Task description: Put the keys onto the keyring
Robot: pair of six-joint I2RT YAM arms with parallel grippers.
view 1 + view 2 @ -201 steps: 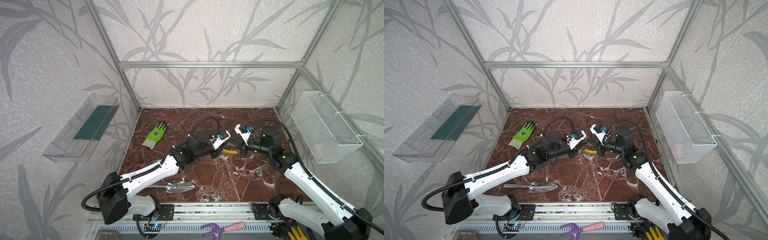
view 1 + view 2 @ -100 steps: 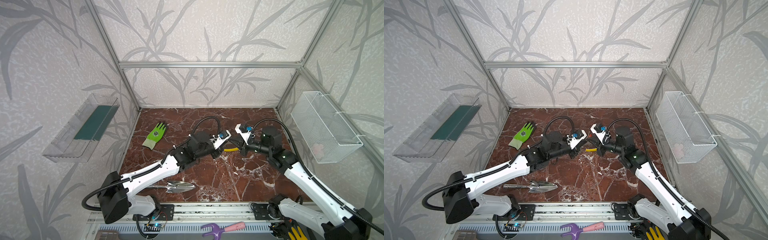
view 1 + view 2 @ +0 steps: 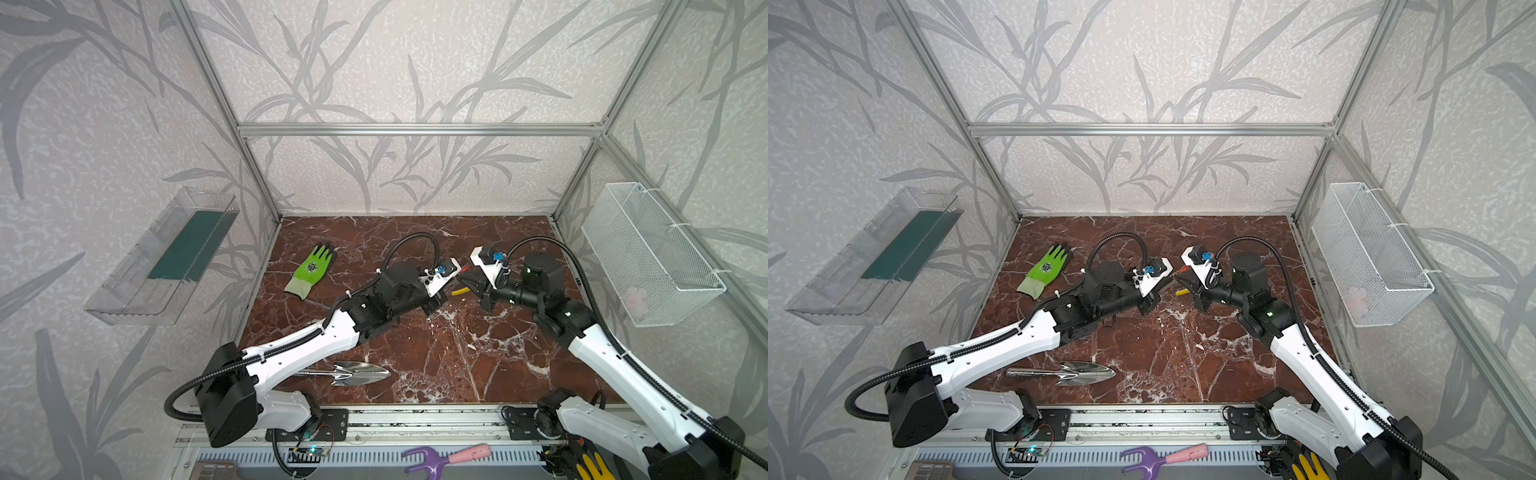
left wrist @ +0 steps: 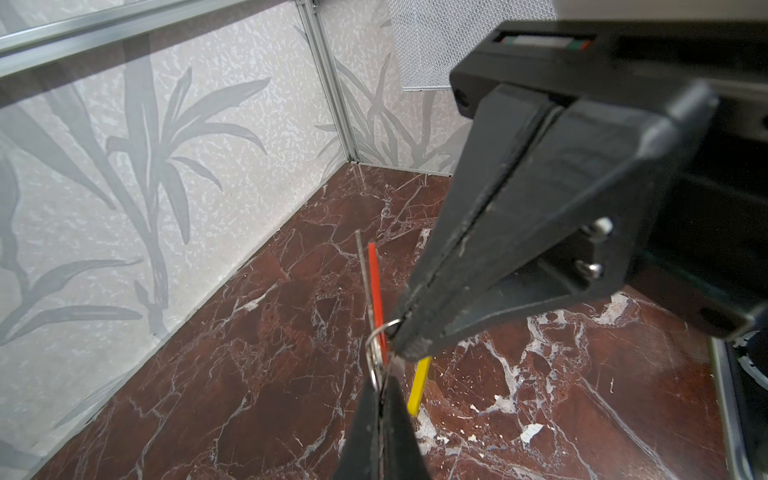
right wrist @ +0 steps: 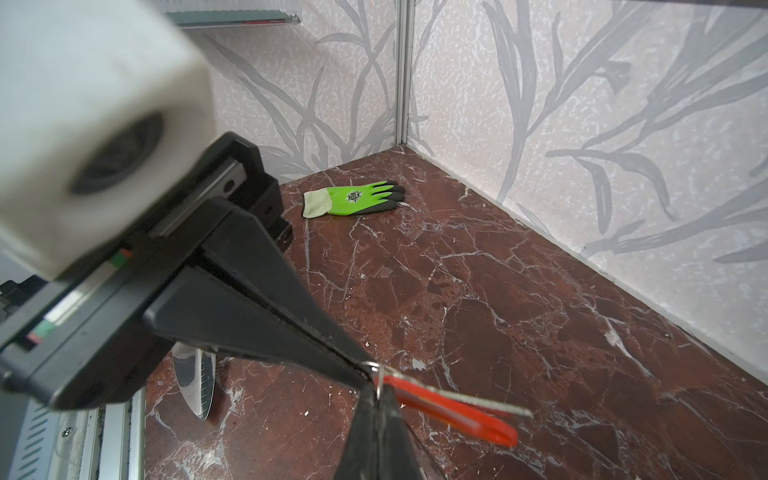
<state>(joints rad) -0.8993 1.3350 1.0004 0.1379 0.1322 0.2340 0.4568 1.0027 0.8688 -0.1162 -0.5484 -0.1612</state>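
Left end effector (image 5: 362, 368) and right end effector (image 4: 400, 337), tips meeting at centre in both top views, both clamp the red key (image 5: 451, 411) by its ring, likely steadying it for threading. The keyring (image 3: 459, 292) shows yellow between them.

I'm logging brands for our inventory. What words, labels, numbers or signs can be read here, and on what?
Nothing here can be read.
Green glove: dark round emblem on its back, too small to read.
Red key tag: seen nearly edge-on, no lettering shows.
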